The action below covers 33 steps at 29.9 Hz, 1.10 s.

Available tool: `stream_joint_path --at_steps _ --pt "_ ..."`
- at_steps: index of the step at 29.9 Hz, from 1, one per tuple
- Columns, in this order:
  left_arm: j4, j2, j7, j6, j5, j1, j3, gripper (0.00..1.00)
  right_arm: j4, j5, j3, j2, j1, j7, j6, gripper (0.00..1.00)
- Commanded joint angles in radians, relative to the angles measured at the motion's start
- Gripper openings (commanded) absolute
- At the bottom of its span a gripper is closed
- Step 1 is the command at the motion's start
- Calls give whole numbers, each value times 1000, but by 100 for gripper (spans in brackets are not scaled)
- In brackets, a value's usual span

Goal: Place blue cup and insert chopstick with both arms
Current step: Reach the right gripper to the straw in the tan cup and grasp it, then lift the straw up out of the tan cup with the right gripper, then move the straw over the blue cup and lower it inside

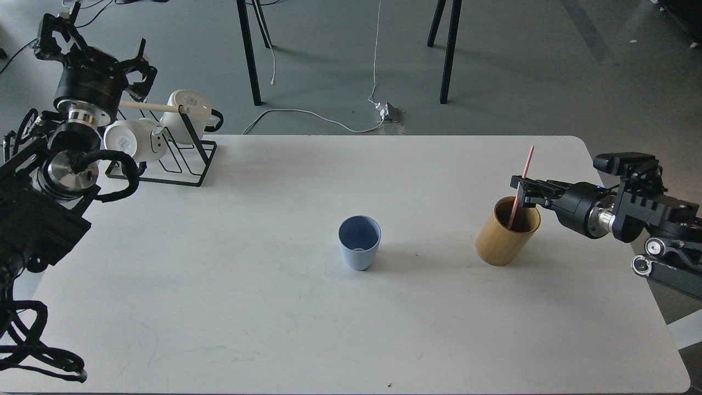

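The right gripper (521,191) is closed on the pink chopstick (521,184), whose lower end stands inside the bamboo holder (505,233) near the table's (274,329) right edge. The blue cup (359,242) stands upright mid-table, bare surface all around it. The left gripper (96,46), fingers spread and empty, hangs beyond the far-left corner above the mug rack (181,159).
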Motion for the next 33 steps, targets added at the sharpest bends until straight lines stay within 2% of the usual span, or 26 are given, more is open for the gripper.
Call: stream_joint_path --at_steps 1,7,15,25,33 --pt "0 3 0 0 0 -1 0 100 98 1 13 -85 18 0 -1 1" --pt "0 6 0 0 0 -1 1 100 196 6 16 -237 137 -5 1 1" --pt "0 9 9 0 3 -7 6 100 219 9 207 -228 241 -3 4 1" --pt "-2 14 9 0 5 -6 6 100 190 -8 188 143 234 -2 -7 1" --pt "-2 12 11 0 5 -7 6 100 14 -10 90 384 211 7 -24 1"
